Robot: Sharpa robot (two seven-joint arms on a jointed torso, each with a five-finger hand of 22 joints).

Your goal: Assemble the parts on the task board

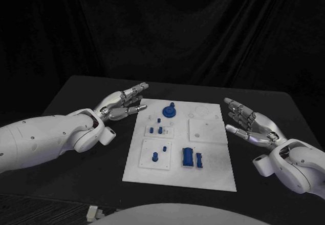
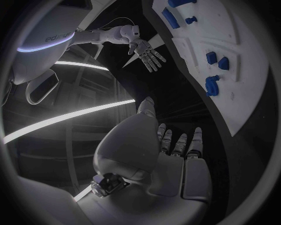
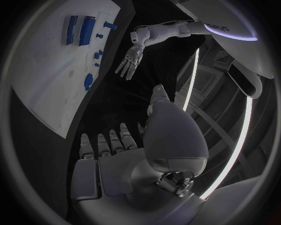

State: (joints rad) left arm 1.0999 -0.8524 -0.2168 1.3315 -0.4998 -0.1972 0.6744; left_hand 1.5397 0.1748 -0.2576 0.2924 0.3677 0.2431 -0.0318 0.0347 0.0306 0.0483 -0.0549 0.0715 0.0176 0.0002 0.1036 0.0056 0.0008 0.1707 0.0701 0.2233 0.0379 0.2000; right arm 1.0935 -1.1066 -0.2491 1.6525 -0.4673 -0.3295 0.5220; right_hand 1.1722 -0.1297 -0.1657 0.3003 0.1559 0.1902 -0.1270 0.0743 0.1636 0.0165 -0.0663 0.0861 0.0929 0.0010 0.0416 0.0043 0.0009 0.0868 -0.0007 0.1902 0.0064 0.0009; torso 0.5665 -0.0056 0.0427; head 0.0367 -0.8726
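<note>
The task board [image 1: 210, 177] lies flat on the black tabletop [image 1: 75, 92], between the two hands. The left hand [image 1: 123, 105] hovers just beside the board's far left corner, apart from it, its fingers spread and holding nothing. The right hand [image 1: 249, 125] hangs on the opposite side, near the board's far right edge, palm turned inward toward the board, fingers likewise apart and empty. Neither hand touches the board or any part.

The parts sit on the board in the strip between the hands, most of them nearer the robot than either hand. A round blue part with a knob [image 1: 169, 111] stands at the far end of the board, roughly level with the left hand and closer to it than to the right hand. Just nearer the robot come several small blue pegs [image 1: 157, 129], then a single upright peg [image 1: 155, 156], a broad blue block [image 1: 187, 156] and a slim blue bar [image 1: 199, 159] side by side, all well apart from both hands.

In the left wrist view the left hand's fingers [image 2: 179, 143] stretch out straight beside the board's edge [image 2: 234, 112], with the right hand [image 2: 147, 54] open across from it. The right wrist view mirrors this: extended fingers [image 3: 111, 143] near the board [image 3: 53, 98], the left hand [image 3: 129, 61] spread beyond.
</note>
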